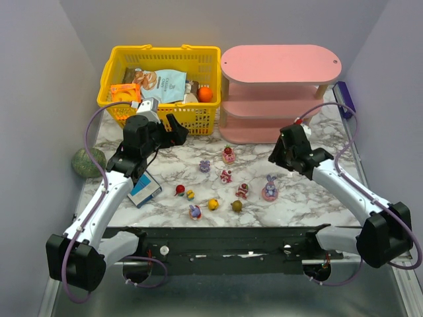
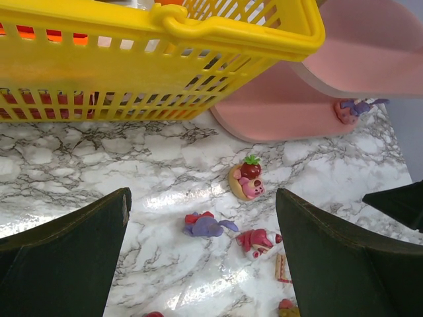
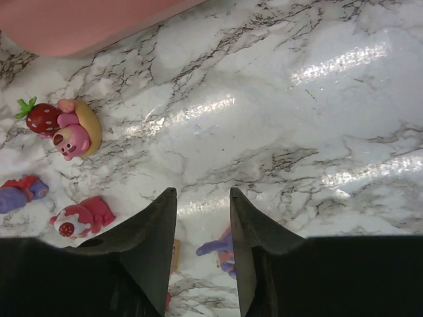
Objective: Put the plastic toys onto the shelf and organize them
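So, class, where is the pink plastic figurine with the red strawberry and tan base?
Top view: the figurine sits centrally, just before the pink three-tier shelf, with a purple toy at its left.

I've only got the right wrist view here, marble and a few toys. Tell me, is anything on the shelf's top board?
Observer: No, seen from above the shelf has a bare top board.
Operator: Where's the left gripper?
Observer: The left gripper hangs just in front of the yellow basket, jaws wide open and empty.
Operator: How many toys are on the table?
Observer: About ten plastic toys lie scattered between the two arms.
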`<state>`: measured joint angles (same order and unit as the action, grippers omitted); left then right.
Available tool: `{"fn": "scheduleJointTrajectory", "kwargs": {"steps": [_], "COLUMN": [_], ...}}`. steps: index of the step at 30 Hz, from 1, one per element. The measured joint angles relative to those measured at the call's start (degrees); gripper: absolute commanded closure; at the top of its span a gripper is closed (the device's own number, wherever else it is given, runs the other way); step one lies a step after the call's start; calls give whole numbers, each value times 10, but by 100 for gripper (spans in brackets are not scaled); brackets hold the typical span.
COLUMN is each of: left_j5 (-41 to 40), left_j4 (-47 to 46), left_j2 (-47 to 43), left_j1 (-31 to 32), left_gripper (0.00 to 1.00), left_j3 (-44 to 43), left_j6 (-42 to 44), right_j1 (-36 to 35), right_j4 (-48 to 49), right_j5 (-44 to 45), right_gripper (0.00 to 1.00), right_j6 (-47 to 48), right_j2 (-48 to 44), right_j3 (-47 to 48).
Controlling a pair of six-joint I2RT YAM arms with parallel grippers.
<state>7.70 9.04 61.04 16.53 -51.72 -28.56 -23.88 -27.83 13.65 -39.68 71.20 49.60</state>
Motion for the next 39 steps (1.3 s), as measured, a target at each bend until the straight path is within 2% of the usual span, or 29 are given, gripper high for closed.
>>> {"fn": "scheduleJointTrajectory", "kwargs": {"steps": [4, 7, 16, 27, 39], "left_j5": [-5, -8, -22, -31, -37], "left_j4": [2, 2, 8, 36, 39], "left_j2": [0, 0, 0, 0, 0], "left_j1": [0, 0, 0, 0, 1], "left_gripper": [1, 1, 1, 1, 1], "left_j3": [0, 0, 0, 0, 0], "left_j6": [2, 2, 2, 2, 2], "right_j1": [0, 0, -34, -54, -54], "right_j4": [-78, -119, -224, -251, -264], "right_j5": [2, -6, -42, -56, -53], "right_gripper": [39, 45, 49, 56, 57], "right_j6": [-38, -64, -176, -250, -281], "right_j2": [-3, -4, 31, 98, 124], "right_j3": [63, 92, 108, 121, 135]}}
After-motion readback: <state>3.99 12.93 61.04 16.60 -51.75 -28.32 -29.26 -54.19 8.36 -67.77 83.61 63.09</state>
